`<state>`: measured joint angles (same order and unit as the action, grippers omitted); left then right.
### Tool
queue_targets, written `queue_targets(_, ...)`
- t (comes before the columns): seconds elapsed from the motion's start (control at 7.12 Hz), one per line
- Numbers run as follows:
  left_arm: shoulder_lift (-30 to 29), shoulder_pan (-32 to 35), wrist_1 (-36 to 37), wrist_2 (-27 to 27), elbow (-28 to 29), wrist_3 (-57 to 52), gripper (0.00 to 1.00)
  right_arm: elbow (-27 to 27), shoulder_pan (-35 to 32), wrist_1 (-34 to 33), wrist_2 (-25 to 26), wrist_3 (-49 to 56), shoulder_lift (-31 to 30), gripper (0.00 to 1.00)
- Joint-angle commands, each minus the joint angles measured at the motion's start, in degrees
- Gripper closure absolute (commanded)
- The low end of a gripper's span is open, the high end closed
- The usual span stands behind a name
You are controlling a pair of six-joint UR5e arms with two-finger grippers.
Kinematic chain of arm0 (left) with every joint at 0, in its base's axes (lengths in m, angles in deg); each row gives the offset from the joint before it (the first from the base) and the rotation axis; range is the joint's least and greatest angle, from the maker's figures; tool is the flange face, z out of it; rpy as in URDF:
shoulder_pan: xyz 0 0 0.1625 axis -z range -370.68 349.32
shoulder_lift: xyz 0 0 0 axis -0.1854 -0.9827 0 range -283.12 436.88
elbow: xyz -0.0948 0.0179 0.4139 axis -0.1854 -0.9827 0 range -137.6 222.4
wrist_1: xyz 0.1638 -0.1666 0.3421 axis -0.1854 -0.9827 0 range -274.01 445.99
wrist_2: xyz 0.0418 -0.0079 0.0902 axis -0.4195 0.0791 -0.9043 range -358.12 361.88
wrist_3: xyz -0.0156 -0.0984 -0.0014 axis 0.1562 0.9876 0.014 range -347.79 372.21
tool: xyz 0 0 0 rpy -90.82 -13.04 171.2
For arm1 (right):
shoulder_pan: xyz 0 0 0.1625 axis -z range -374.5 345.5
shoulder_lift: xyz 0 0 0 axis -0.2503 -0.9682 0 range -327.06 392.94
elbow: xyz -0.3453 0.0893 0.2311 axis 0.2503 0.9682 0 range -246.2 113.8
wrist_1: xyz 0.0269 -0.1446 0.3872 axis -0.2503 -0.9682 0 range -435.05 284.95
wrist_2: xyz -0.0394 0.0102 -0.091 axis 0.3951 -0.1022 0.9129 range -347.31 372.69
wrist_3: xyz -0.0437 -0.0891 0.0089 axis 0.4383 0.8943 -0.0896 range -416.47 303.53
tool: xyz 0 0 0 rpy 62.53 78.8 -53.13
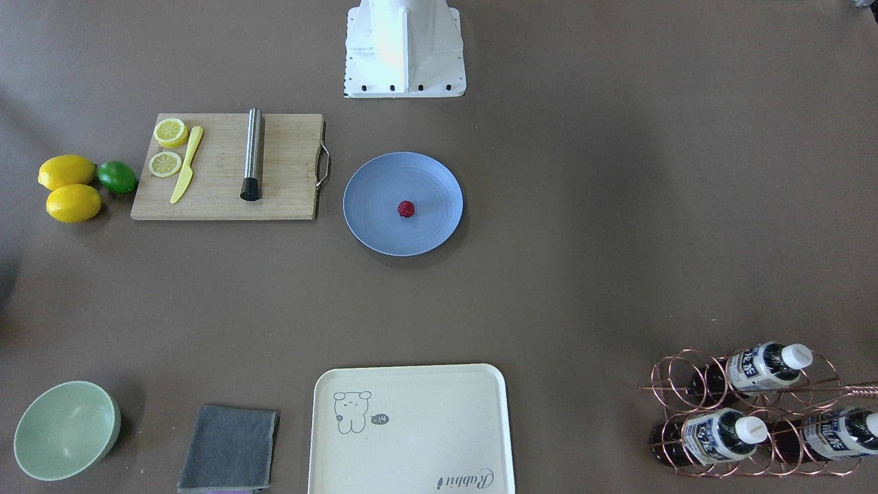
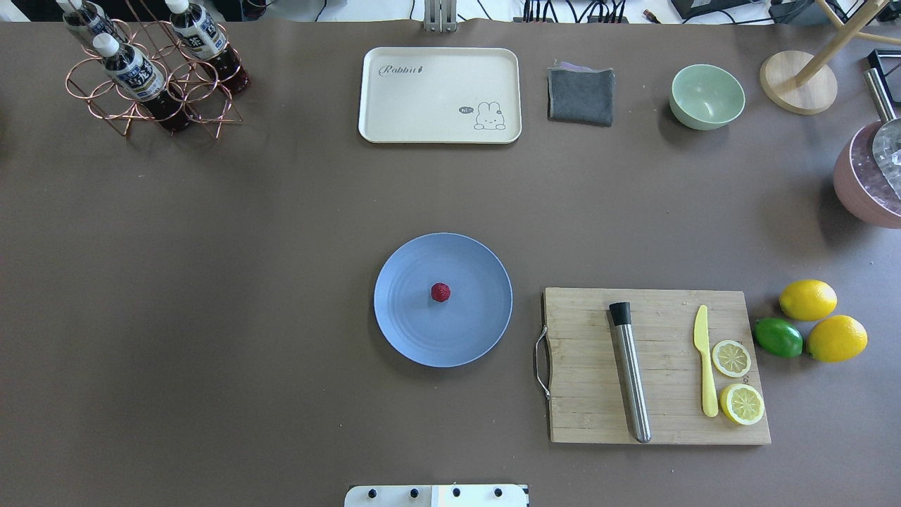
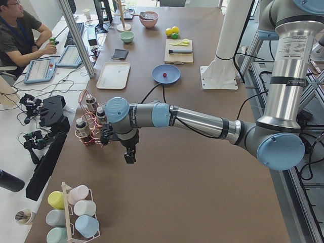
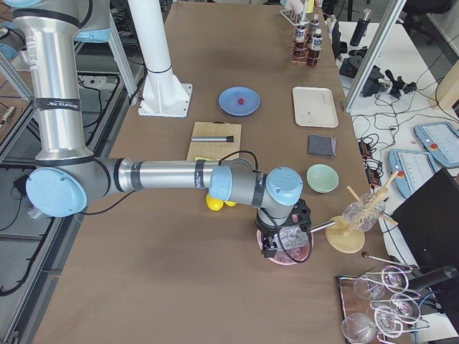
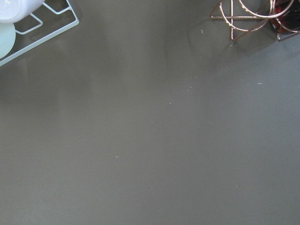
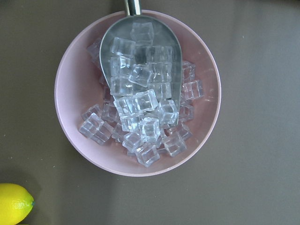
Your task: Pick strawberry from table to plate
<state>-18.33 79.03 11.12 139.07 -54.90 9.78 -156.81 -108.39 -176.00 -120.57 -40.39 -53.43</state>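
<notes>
Plain matte grey-brown counter (image 5: 150, 140) filled the left wrist camera's view from close above, and it carried everything else. Next in size, the robot's left arm (image 3: 202, 121) reached out so that its tool (image 3: 130, 155) hung beside the copper wire bottle rack (image 3: 90, 119). The right tool (image 4: 272, 247) hung over the round pink bowl of clear ice cubes (image 6: 70, 117). For both tools the fingers were apart. The round, shallow, light blue plate (image 2: 408, 331) sat mid-counter, well apart from both tools, and the tiny dark-red bumpy strawberry (image 2: 440, 292) lay near its centre, so the task looked finished. What could go wrong seemed to lie in a careless retreat: the left arm might clip the rack, the right tool might strike the metal scoop (image 6: 136, 47) in the bowl, or a knock to the plate might roll the roundish fruit off.
</notes>
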Motion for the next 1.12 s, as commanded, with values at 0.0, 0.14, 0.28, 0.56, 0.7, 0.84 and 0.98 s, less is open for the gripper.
queue_targets(0.0, 2.21, 0.02, -5.78, -0.08, -0.78, 5.67, 0.02, -0.62, -0.24, -0.03, -0.07, 0.01, -0.21, 0.0)
queue_targets(0.14, 4.92, -0.24, -13.99, -0.08, 1.39, 5.6, 0.02, -0.7, -0.5, -0.03, -0.25, 0.01, -0.12, 0.0)
queue_targets(0.28, 6.34, -0.07, -17.38, -0.34, 1.33, 5.86, 0.02, -0.62, -0.51, 0.06, -0.25, 0.01, -0.03, 0.0)
queue_targets(0.56, 5.3, -0.15, -13.31, -0.96, 1.77, 5.87, 0.02, -0.62, -0.51, 0.06, -0.25, 0.01, 0.14, 0.0)
queue_targets(0.7, 5.3, -0.07, -11.37, -1.05, 1.77, 5.61, 0.02, -0.53, -0.51, 0.06, -0.07, 0.01, 0.41, 0.0)
queue_targets(0.84, 5.3, -0.07, -10.22, -0.96, 1.77, 5.52, 0.02, -0.36, -0.51, 0.06, -0.07, -0.08, 0.41, 0.0)
queue_targets(0.98, 5.3, -0.07, -10.12, -0.96, 1.77, 5.43, 0.02, -0.01, -0.51, 0.06, -0.07, 0.01, 0.5, 0.0)
